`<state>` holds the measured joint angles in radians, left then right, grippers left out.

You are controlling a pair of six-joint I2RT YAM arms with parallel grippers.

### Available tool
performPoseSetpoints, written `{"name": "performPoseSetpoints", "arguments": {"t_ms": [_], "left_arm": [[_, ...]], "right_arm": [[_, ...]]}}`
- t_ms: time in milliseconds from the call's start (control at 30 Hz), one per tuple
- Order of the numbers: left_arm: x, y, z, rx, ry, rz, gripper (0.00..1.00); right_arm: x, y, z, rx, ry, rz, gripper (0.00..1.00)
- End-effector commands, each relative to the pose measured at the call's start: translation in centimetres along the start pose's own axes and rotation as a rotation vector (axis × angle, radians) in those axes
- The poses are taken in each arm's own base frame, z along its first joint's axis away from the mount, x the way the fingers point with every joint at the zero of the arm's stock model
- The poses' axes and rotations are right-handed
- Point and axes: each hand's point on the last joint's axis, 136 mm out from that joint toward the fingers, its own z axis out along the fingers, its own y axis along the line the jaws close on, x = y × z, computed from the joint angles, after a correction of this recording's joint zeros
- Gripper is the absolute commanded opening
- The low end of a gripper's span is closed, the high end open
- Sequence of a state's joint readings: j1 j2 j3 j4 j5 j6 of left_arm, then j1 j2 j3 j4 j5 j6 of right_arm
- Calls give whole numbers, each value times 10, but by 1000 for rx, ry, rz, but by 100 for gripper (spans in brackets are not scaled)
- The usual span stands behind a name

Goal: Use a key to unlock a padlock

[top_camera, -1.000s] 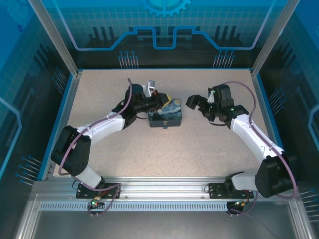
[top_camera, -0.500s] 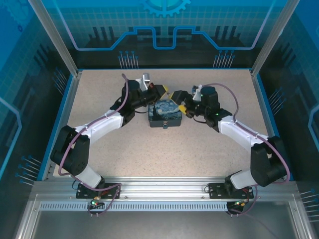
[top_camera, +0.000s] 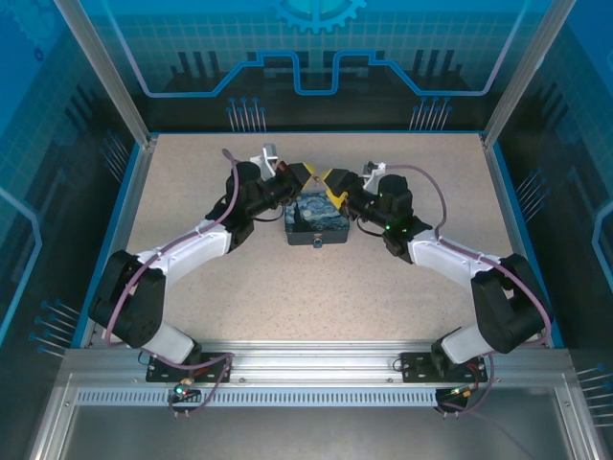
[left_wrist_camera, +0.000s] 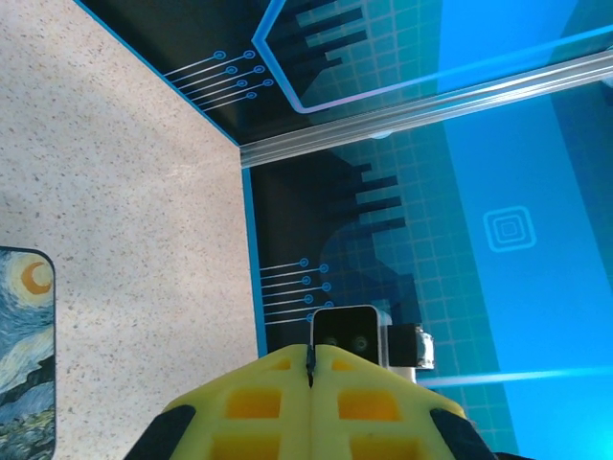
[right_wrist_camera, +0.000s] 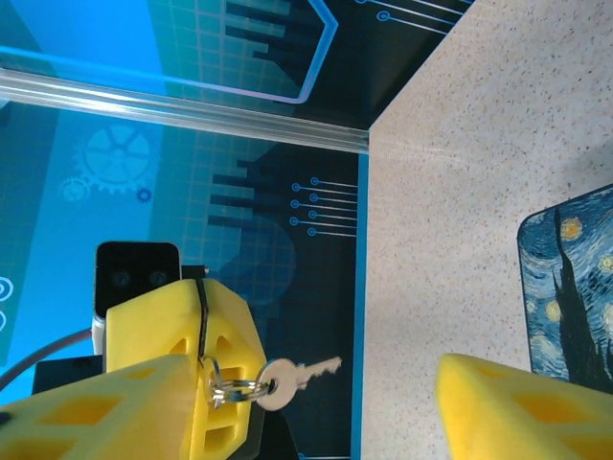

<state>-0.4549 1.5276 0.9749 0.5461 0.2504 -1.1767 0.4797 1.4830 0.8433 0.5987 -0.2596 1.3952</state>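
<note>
Hanging by its ring [right_wrist_camera: 235, 389] from the tightly pinched left hand [left_wrist_camera: 310, 366], the key [right_wrist_camera: 299, 372] juts between the wide-spread fingers [right_wrist_camera: 517, 402] of the right hand [right_wrist_camera: 306, 410]. Nearer the arm bases than both hands, a bluish speck [top_camera: 316, 241] on the painted box [top_camera: 324, 217] is too small to make out.

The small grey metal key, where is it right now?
In the right wrist view the small grey metal key hangs by its ring from the shut left gripper, left of the dark-blue night-sky box.
</note>
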Motion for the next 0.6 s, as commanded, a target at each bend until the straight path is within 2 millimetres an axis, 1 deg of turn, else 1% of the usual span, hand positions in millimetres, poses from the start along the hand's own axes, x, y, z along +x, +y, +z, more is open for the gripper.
{"name": "performPoseSetpoints", "arguments": {"t_ms": [0,167,300,500,533,567], "left_arm": [[-8,-13,-7,54,-44,-11,0],[-7,-11,-5,65,-39,-41,0],[-7,-12,-4,72,-35,-47,0],[-5,-10,-3,69,-31,-53,0],[-5,-9,-4,68,-31,-56,0],[-5,-9,-4,67,-29,-55,0]], "right_arm": [[-5,19,3,-73,-30,-13,58],[-5,26,8,-109,-13,-26,49],[-1,20,13,-109,14,-24,46],[2,22,16,-135,30,-23,42],[-1,35,17,-162,26,-33,42],[-1,37,17,-168,28,-36,42]]}}
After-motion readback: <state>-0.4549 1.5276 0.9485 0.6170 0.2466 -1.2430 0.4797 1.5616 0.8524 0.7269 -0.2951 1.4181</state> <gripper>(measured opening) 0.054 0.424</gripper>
